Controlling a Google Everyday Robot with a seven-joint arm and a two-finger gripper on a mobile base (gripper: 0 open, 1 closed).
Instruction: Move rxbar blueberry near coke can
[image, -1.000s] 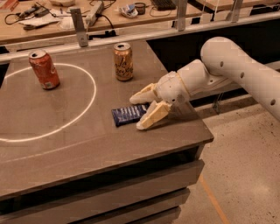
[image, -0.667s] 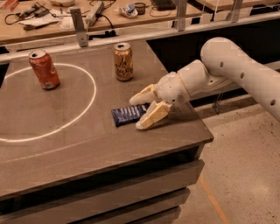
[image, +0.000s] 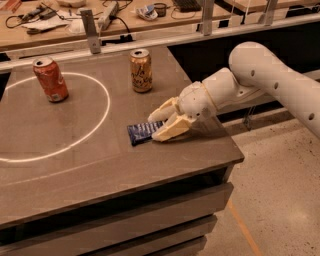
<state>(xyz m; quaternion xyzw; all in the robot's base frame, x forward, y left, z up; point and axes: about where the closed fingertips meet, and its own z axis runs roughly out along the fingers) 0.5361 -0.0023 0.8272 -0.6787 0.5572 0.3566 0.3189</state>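
Observation:
The rxbar blueberry (image: 142, 132), a flat dark-blue wrapper with white lettering, lies on the table right of the white circle. My gripper (image: 159, 125) comes in from the right, its cream fingers (image: 170, 130) closed on the bar's right end, one finger beyond the bar and one in front of it. Part of the bar is hidden under the fingers. The coke can (image: 50, 79), red-orange with a silver top, stands upright at the far left, inside the circle's upper edge, well away from the bar.
A gold-orange can (image: 141, 70) stands upright behind the bar. A white circle (image: 102, 120) is marked on the brown table (image: 100, 175). The table's right edge lies just past my gripper. A cluttered bench with a rail runs behind.

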